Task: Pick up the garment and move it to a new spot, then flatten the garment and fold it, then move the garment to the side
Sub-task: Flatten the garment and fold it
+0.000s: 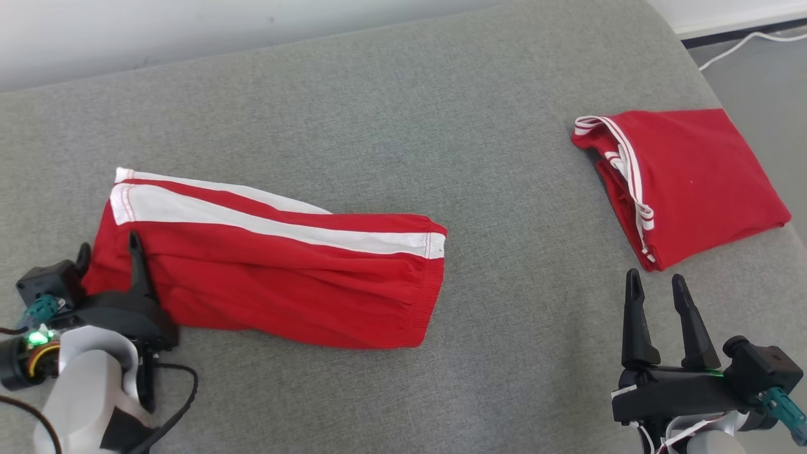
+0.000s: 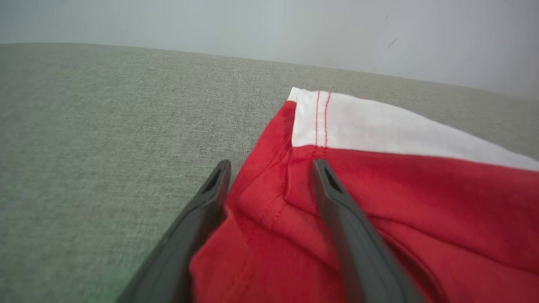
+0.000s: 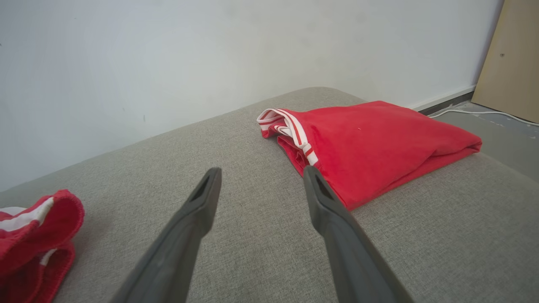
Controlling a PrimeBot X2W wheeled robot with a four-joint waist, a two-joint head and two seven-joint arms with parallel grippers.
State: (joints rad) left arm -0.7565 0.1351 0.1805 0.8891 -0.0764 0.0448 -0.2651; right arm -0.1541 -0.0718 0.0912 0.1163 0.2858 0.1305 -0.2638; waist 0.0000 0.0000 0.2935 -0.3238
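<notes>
A red garment [image 1: 271,284] with a white side stripe lies flat and folded lengthwise at the left of the grey cushion, its elastic waistband toward the middle. My left gripper [image 1: 107,249] is open at its left end. In the left wrist view the left gripper [image 2: 271,166] straddles the hem of the garment [image 2: 421,189], with one finger beside the cloth edge and the other over the red fabric. My right gripper [image 1: 656,279] is open over bare cushion at the lower right, holding nothing. The right wrist view shows the right gripper [image 3: 261,172] and the garment's waistband [image 3: 38,235] at the lower left.
A second red garment [image 1: 693,176], folded, with thin white stripes, lies near the cushion's right edge, just beyond my right fingertips [image 3: 370,143]. The grey cushion [image 1: 403,126] meets a white wall behind. Floor with a white cable [image 1: 744,44] lies to the right.
</notes>
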